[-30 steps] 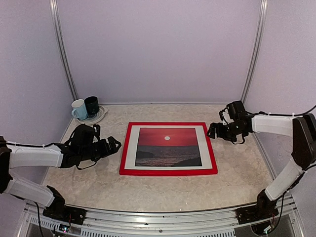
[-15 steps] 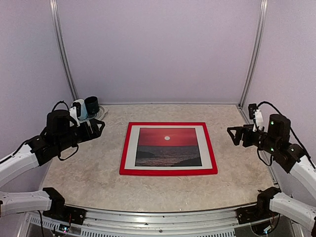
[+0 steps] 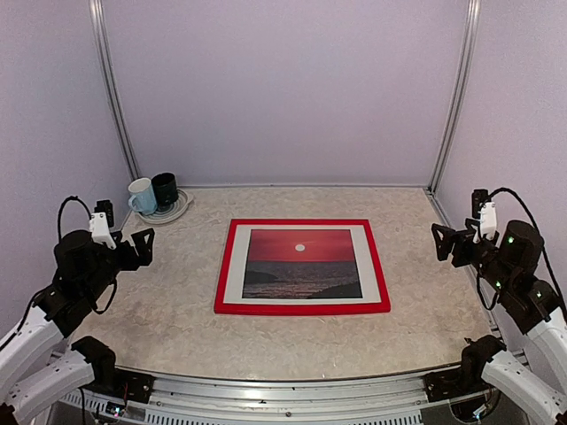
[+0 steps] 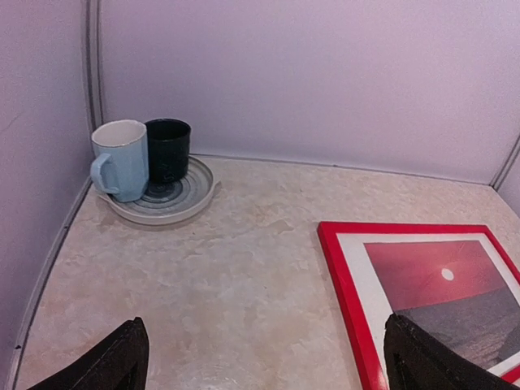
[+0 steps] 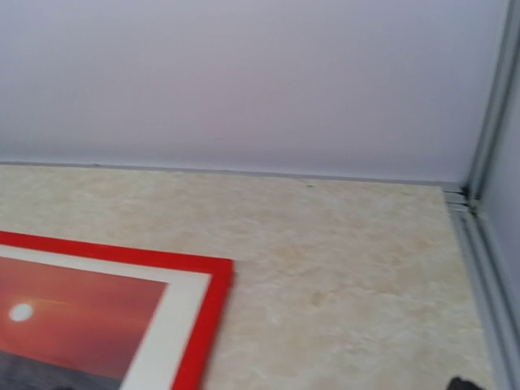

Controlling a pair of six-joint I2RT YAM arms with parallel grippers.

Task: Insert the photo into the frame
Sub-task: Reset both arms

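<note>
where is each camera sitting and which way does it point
Top external: above and behind the bases, looking down at the table; both arms show, left gripper and right gripper flanking the frame.
Left wrist: facing the far-left corner, the mugs on a plate; its two fingertips at the bottom edge.
Right wrist: facing the far-right corner and the frame's corner; almost none of its gripper shows.
Shared: both wrist views catch the photo's white sun.

No text, label or number can be read anywhere
</note>
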